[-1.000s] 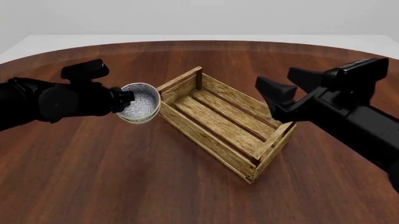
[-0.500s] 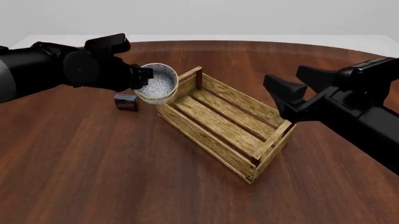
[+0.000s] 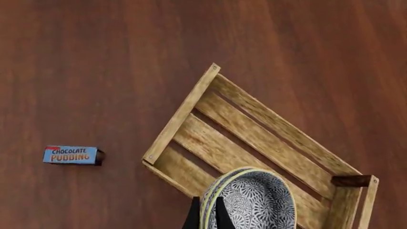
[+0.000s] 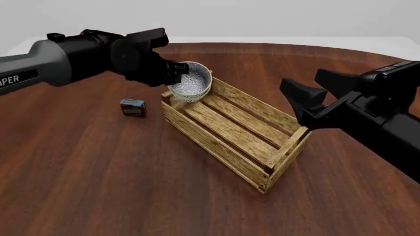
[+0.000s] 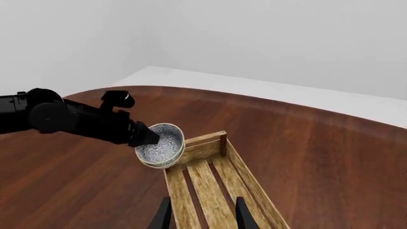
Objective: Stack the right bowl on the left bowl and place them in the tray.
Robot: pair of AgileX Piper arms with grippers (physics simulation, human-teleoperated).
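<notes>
The left end effector [image 4: 172, 73] grips the rim of the stacked bowls [image 4: 190, 87], tilted, speckled grey-white inside with pale yellowish rims, held above the far-left end of the tray [image 4: 231, 129]. The tray, a light-brown slatted wooden crate, lies diagonally on the worktop [image 4: 98, 177]. The right end effector [image 4: 303, 101] hangs released, holding nothing, beside the tray's right side.

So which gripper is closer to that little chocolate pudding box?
The left. The left gripper holds the stacked bowls above the tray's far end, near the pudding box. The right gripper hangs across the tray from it.
</notes>
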